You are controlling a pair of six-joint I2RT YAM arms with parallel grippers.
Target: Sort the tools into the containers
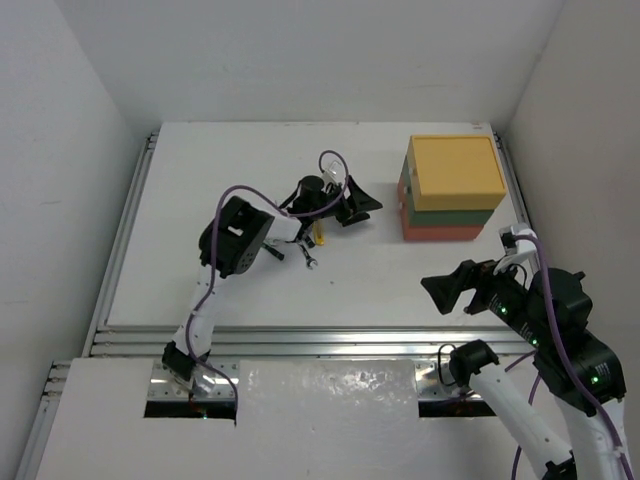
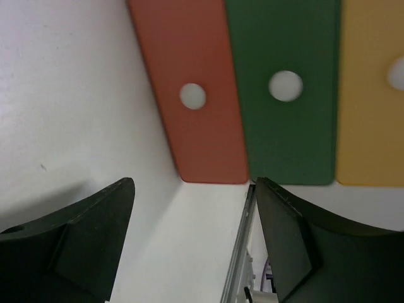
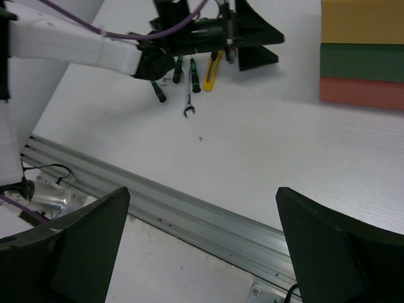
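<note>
Right hand point(image 3: 202, 199) and left hand point(image 2: 194, 186) released — stacked boxes point(image 1: 452, 190) hide their contents

White arm links point(image 1: 200, 315), black joints point(image 1: 240, 235), purple cables point(image 1: 243, 189), green lights point(image 1: 597, 378)

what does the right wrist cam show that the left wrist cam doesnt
Only the right wrist view: the tools lying on the table near the left gripper, which is seen from outside and open. They are black-and-green screwdrivers, a yellow utility knife and a silver wrench.
Only the left wrist view: a round white knob in the face of each box.
Both: the stacked red-orange box, green box and yellow box, and the white table.
</note>
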